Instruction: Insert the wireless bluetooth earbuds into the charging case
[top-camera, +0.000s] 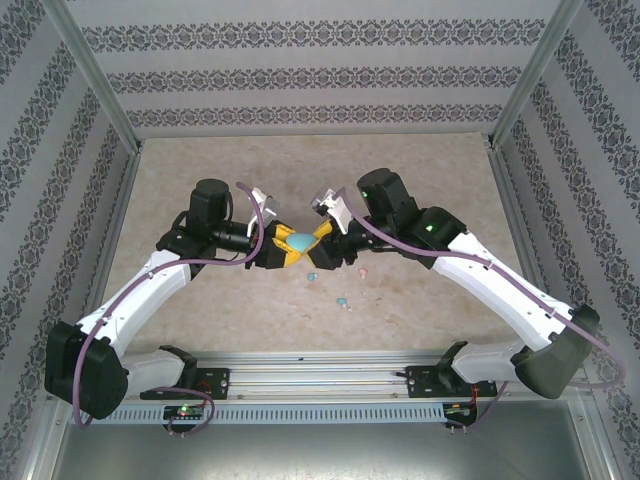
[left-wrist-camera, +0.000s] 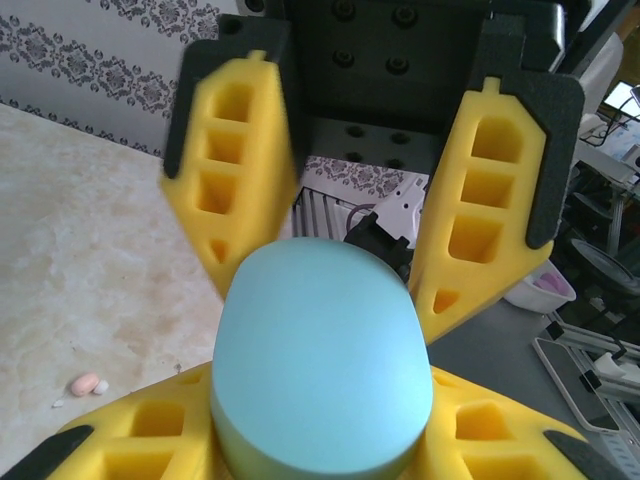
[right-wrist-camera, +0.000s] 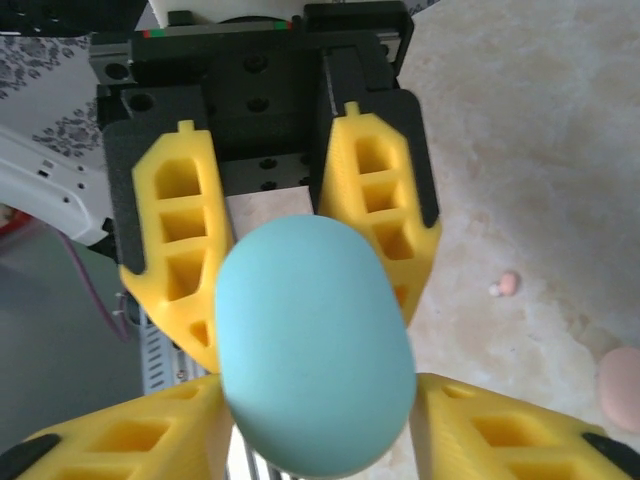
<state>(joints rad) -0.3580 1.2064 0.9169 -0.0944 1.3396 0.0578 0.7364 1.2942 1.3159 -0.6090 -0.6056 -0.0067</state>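
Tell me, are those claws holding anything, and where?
Yes: the light blue case. The left gripper clamps one end, the right gripper the opposite end.

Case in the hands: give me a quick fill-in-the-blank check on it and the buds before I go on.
1. The case between the left hand and the right hand is light ____.
2. In the left wrist view, the bud lying on the table is ____.
3. The fingers of both hands are coloured ____.
Missing words: blue; pink; yellow.
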